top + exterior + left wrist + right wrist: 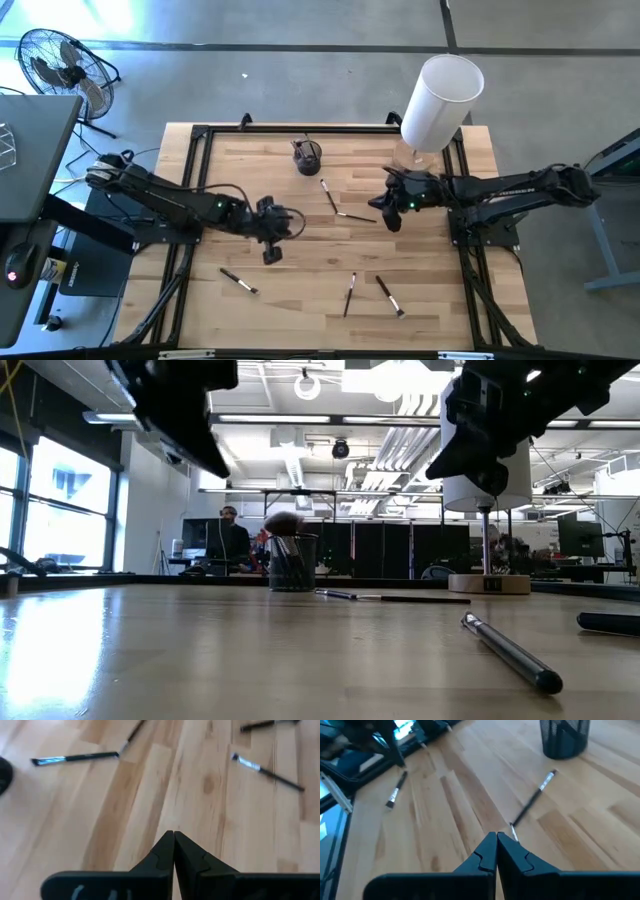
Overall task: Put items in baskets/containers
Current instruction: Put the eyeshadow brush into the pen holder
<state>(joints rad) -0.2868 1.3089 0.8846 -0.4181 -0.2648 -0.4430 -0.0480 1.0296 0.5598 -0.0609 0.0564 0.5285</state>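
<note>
Right gripper [389, 216], clenched and empty, hung over two loose brushes [340, 205] at five o'clock from the mesh cup [308, 157]; left gripper [272, 250] clenched, moving. Judged step: approach; fingers must open next

Pale wooden counter [300, 300] bearing a black mesh cup [308, 157] near its far edge, a white cylinder [440, 100] on a base, and five scattered brushes [239, 283].
</note>
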